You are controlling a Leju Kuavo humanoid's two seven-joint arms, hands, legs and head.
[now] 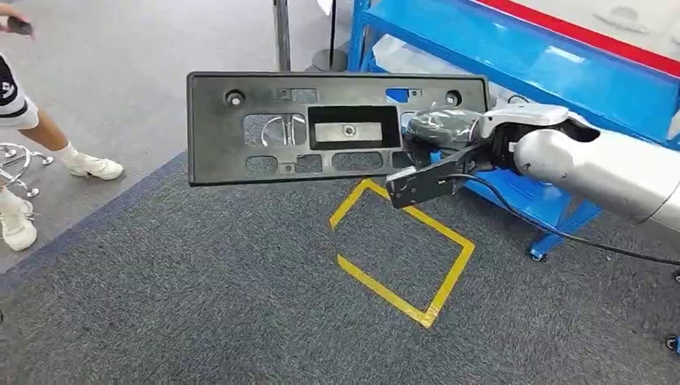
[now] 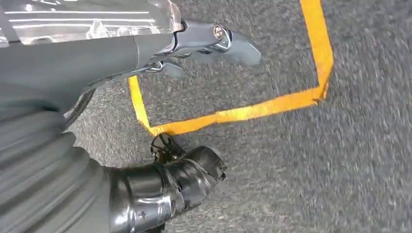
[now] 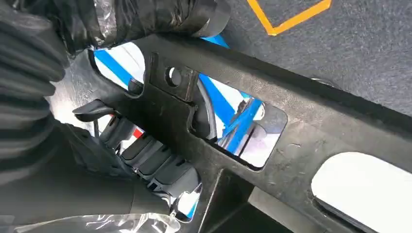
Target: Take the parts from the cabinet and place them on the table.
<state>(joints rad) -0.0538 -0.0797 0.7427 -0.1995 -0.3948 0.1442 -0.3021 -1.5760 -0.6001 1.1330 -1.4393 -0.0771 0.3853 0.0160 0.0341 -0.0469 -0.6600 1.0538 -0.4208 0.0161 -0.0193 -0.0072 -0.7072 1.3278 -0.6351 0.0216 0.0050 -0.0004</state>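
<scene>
One long black plastic part (image 1: pixel 321 128) is hanging in the air above the grey carpet (image 1: pixel 200 305), held level at its right end by the right hand (image 1: pixel 439 148). That hand is gripping the panel, with its dark fingers (image 3: pixel 160 165) hooking through one of the cut-outs and the thumb pressing on the rim. Below the part, a yellow tape square (image 1: pixel 401 249) is lying on the carpet. Behind the arm, a blue cabinet (image 1: pixel 545 56) is standing on castors. The left hand (image 2: pixel 194 43) is hanging over the carpet near a corner of the tape, holding nothing, its fingers loosely apart. A person's legs in white shoes (image 1: pixel 92 166) are showing at the far left edge.
</scene>
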